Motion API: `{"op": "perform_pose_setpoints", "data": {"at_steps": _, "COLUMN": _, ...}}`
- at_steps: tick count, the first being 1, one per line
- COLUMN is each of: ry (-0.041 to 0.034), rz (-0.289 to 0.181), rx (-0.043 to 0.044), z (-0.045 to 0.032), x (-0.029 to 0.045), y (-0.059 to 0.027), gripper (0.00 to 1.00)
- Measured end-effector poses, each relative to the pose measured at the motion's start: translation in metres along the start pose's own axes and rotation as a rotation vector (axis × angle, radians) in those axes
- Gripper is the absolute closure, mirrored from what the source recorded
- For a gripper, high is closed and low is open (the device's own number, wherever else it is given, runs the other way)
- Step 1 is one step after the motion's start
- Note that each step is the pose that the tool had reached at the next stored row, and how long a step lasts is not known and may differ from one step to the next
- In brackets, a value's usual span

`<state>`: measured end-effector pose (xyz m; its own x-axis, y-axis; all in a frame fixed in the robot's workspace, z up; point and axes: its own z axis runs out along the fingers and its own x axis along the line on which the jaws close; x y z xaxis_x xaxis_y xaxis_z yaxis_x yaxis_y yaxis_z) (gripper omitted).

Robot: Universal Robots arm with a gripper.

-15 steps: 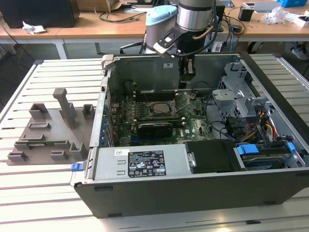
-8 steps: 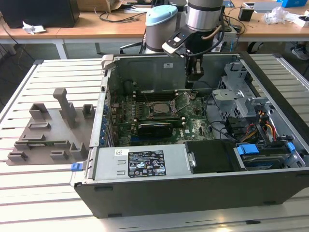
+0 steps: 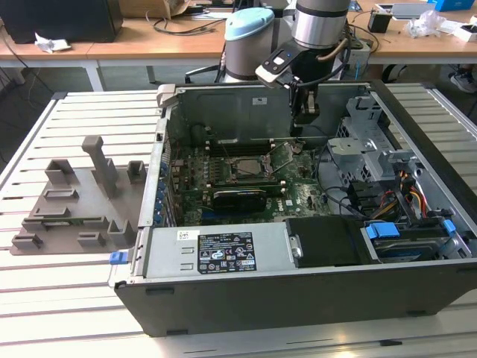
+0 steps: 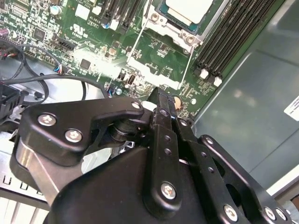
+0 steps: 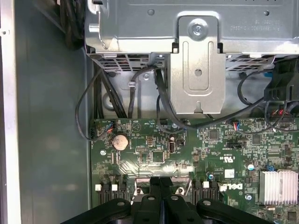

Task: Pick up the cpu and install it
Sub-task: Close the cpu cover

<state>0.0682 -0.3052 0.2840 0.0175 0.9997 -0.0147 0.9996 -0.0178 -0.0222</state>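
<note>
Pale silver-grey square cpu (image 4: 186, 8) is noted seated in its socket on the green motherboard (image 4: 93, 42). Black hand (image 4: 158, 94) is closed on nothing, hovering just beside. Risk judged: open metal bracket (image 4: 152, 73) could be snagged, cpu unseated.

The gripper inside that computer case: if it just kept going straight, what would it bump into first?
Probably the swung-open metal bracket, or the green motherboard right under it. The gripper points down there, just beside the seated cpu. Depth is hard to judge.
</note>
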Motion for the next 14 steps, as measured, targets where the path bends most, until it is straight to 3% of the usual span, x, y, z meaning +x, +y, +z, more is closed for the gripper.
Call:
{"op": "perform_pose_setpoints", "data": {"at_steps": 8, "ry": -0.0020, "rz": 0.000, "rx": -0.0001, "z": -0.0001, "x": 0.0005, "y": 0.0114, "gripper": 0.89}}
{"op": "perform_pose_setpoints", "data": {"at_steps": 14, "ry": -0.0074, "rz": -0.005, "rx": 0.0026, "z": 0.0111, "x": 0.0012, "y": 0.0178, "gripper": 0.89}}
